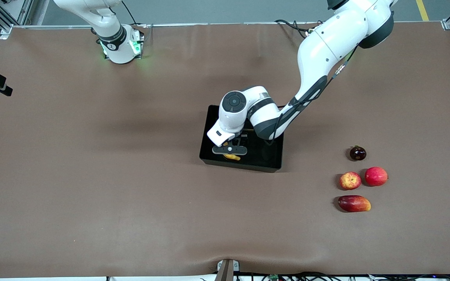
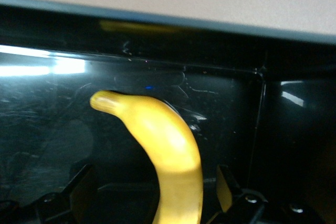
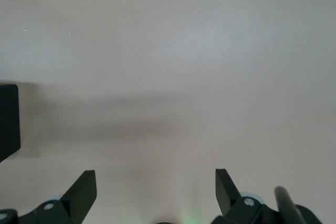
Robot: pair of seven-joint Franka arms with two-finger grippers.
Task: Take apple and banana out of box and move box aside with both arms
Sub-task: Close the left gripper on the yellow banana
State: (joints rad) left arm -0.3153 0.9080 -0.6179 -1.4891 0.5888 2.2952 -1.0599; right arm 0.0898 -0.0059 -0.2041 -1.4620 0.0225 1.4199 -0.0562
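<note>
The left gripper (image 1: 231, 153) is down inside the black box (image 1: 266, 158) in the middle of the table (image 1: 92, 175), with its fingers (image 2: 227, 186) spread wide, and the yellow banana (image 2: 168, 153) lies between them, touching neither. The right gripper (image 3: 155, 192) waits over bare table, wide open and holding nothing. The apple (image 1: 350, 180) sits toward the left arm's end, just beside a plain red fruit (image 1: 375, 176) and near a mango (image 1: 354, 203).
</note>
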